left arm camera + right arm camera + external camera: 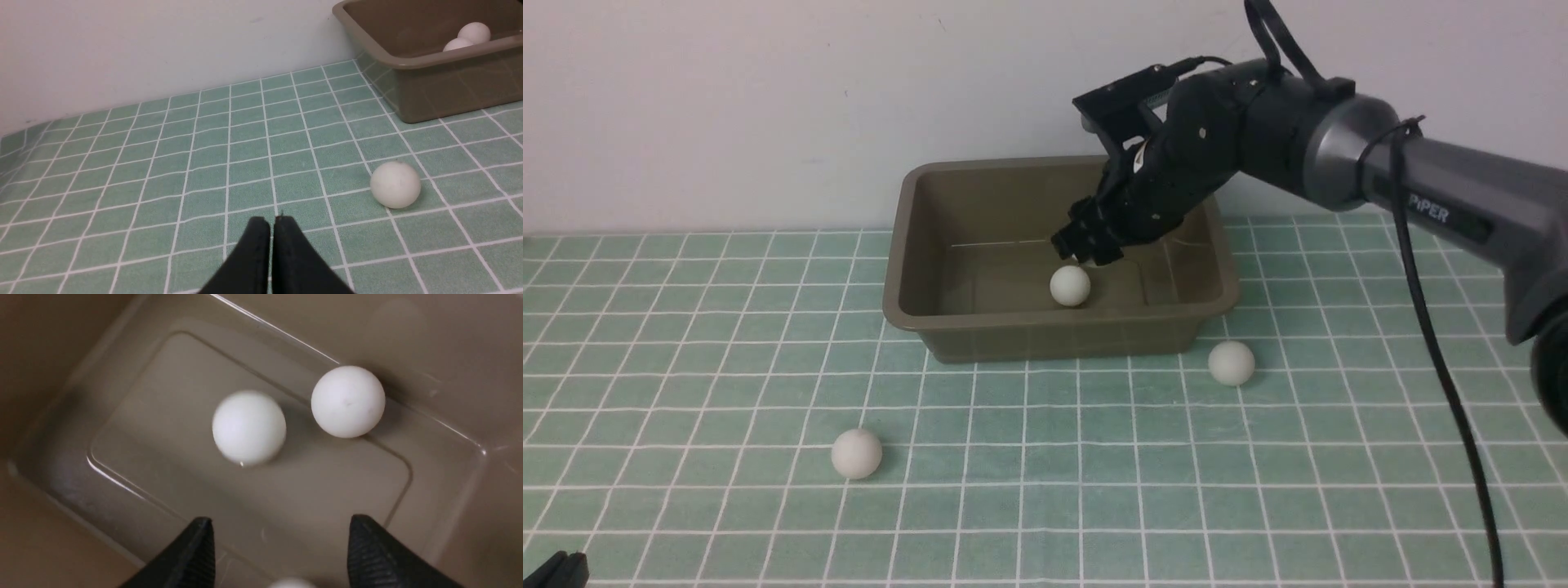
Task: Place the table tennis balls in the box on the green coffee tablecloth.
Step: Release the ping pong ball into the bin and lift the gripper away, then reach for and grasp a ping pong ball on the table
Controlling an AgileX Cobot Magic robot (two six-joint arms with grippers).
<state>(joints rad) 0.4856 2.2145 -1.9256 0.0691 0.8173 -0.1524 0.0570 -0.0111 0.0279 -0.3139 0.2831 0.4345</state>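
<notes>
The olive-brown box (894, 269) stands on the green coffee tablecloth (1045, 457) against the wall. My right gripper (1086, 245) hangs inside the box, open, with nothing between its fingers. In the right wrist view the gripper (282, 522) looks down on two table tennis balls on the box floor: one blurred (249, 426), one sharp (348, 402). A sliver of a third ball (292, 583) shows at the frame edge. One ball (1070, 286) in the box shows from the front. Two balls lie on the cloth, front left (856, 453) and right of the box (1232, 363). My left gripper (273, 220) is shut and empty, near a ball (395, 184).
A white wall runs right behind the box. The right arm (1421, 188) and its black cable (1445, 384) cross the right side of the cloth. The left gripper's tip (556, 570) shows at the front left corner.
</notes>
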